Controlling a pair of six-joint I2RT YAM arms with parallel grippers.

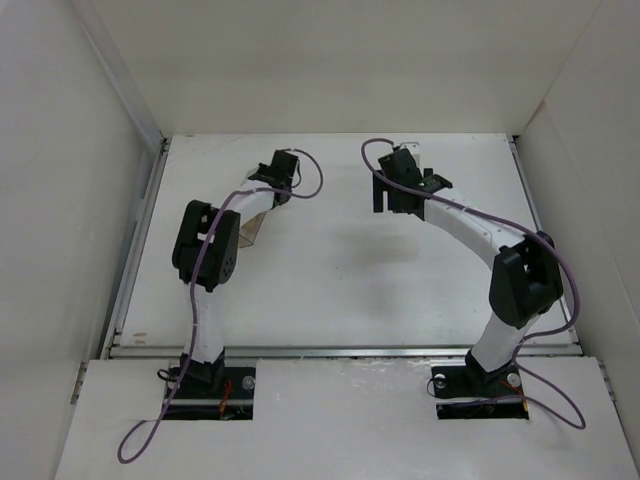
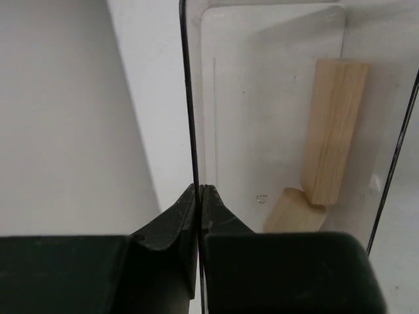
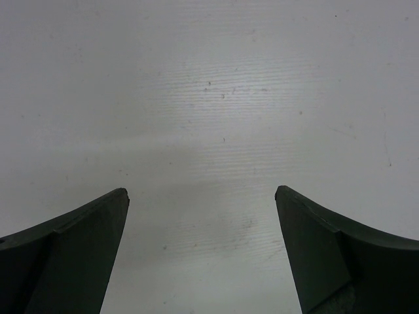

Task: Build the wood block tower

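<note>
The box (image 2: 262, 98) lay on the table (image 1: 340, 290), in its left half, under the left arm's wrist. The left gripper (image 2: 198, 190) sat at one wall of the box, one finger inside, the other outside, the wall between them. Seen from that wrist, a bar (image 2: 334, 131) lay in the box to the right of the gripped wall, nearer the opposite wall. A block (image 2: 293, 214) touched the bar's near end, on its left. The right gripper (image 3: 201, 190) hung over the table, right of the box and well apart from it

Smaller block (image 2: 292, 210) partly behind fingers (image 2: 281, 268)
</note>
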